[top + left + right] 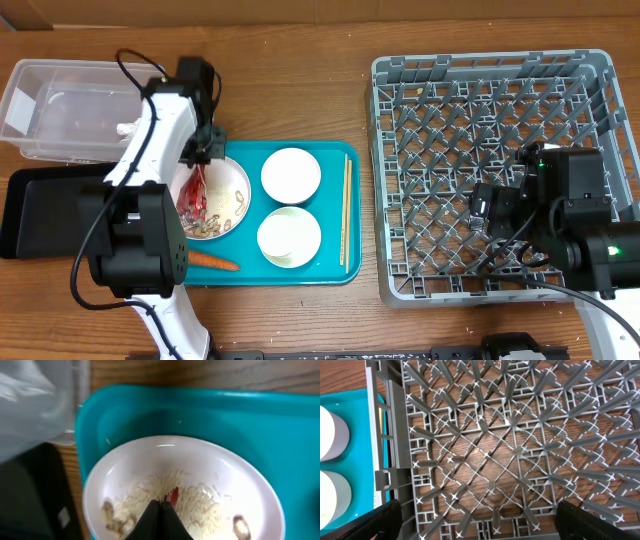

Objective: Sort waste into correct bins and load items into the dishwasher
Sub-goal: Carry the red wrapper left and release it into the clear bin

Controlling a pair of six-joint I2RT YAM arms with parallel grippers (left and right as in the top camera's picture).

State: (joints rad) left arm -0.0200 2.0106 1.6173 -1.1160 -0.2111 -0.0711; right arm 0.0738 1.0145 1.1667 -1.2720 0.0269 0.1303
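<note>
My left gripper (203,160) is over the white flat plate (232,175) on the teal tray, shut on the red shiny wrapper (192,197). In the left wrist view the closed jaws (161,504) pinch a red strip (174,496) above beige-white food scraps (197,505) on the plate (125,470). Two white bowls (290,173) (289,236), the chopsticks (346,210) and the orange carrot (212,263) lie on the tray. My right gripper (487,210) is open and empty over the grey dish rack (500,90), whose lattice floor (510,450) fills the right wrist view.
The clear tub (60,105) stands at the far left with the black tray (40,210) in front of it; both show in the left wrist view (35,405) (30,495). The teal serving tray (330,270) lies between bins and rack.
</note>
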